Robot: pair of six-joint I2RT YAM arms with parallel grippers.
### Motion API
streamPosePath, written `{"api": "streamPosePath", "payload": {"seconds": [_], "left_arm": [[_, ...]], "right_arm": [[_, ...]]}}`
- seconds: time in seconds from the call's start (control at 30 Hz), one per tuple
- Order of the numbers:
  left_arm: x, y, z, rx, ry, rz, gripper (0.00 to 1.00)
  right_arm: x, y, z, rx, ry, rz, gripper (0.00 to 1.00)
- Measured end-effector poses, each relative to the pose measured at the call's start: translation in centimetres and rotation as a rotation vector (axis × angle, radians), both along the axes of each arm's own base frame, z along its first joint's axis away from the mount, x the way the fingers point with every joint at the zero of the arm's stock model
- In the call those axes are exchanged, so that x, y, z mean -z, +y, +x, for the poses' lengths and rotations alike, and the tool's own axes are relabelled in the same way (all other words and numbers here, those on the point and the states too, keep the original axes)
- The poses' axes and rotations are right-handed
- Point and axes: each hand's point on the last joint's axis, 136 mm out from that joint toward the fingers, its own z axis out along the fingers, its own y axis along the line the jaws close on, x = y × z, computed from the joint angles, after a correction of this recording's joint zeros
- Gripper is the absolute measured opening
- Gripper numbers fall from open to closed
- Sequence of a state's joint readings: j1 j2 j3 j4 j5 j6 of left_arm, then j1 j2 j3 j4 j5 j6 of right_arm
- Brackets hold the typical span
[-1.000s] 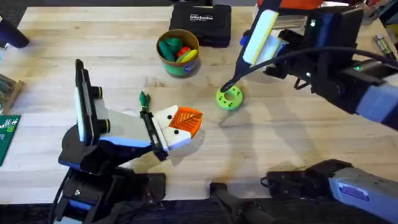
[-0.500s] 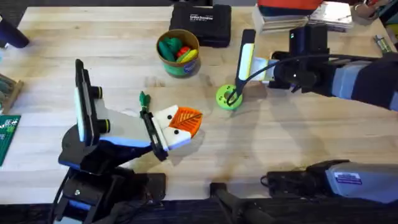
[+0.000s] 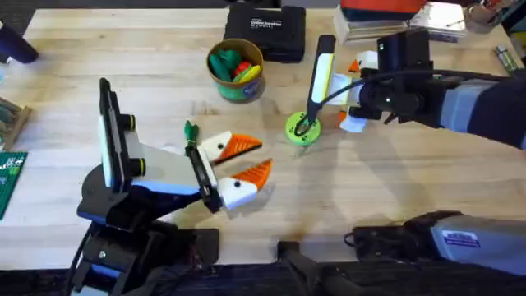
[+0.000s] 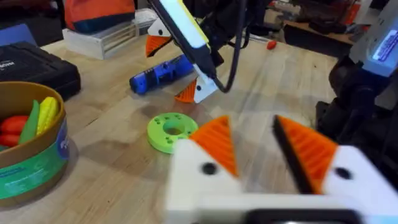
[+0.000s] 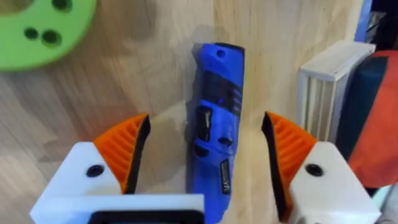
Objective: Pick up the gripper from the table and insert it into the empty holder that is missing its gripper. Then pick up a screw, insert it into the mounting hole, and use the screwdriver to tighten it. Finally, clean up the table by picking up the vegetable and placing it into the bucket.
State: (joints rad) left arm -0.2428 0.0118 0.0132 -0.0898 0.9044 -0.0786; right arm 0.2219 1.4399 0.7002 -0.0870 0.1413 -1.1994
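The blue screwdriver (image 5: 214,112) lies flat on the table (image 3: 394,181) at the back right, also seen from the left wrist (image 4: 161,73). My right gripper (image 3: 347,90) hangs open just above it, one orange pad on each side (image 5: 205,149) and neither touching. Near the table's middle my left gripper (image 3: 249,159) is open and holds nothing (image 4: 255,143). A small dark-green vegetable (image 3: 191,130) lies beside the left arm's wrist. The bucket (image 3: 234,89) stands behind it with green and red toy pieces inside. The loose orange gripper, its holder and the screws are out of view.
A bright green disc (image 3: 302,129) with holes lies between the two grippers. A black case (image 3: 265,31) sits at the back edge. A white stack with a red item (image 3: 386,20) stands just behind the screwdriver. A green circuit board (image 3: 10,177) lies at the left edge.
My left gripper has opened; its orange tips were together before. The right arm swung down and back to the table, and its open fingers now straddle the screwdriver.
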Motion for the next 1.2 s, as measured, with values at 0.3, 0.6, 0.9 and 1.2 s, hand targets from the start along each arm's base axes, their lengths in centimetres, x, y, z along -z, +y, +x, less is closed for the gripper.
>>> {"api": "streamPosePath", "payload": {"seconds": [0.3,0.6,0.9,1.2], "left_arm": [[0.0,0.0,0.0,0.000,0.002,-0.001,0.985],[-0.8,0.1,0.4,-0.020,-0.057,-0.008,0.985],[-4.6,4.0,3.0,-0.363,0.207,0.057,0.985],[-1.1,10.4,5.6,-0.732,0.766,0.529,0.985]], "right_arm": [[-6.4,0.6,0.5,0.252,-0.156,0.302,0.994],[-11.8,4.1,-0.9,0.373,-0.124,0.770,0.994],[-11.0,7.1,-3.3,0.436,0.111,0.994,0.994],[-11.2,7.5,-3.4,0.439,0.137,1.033,0.992]]}}
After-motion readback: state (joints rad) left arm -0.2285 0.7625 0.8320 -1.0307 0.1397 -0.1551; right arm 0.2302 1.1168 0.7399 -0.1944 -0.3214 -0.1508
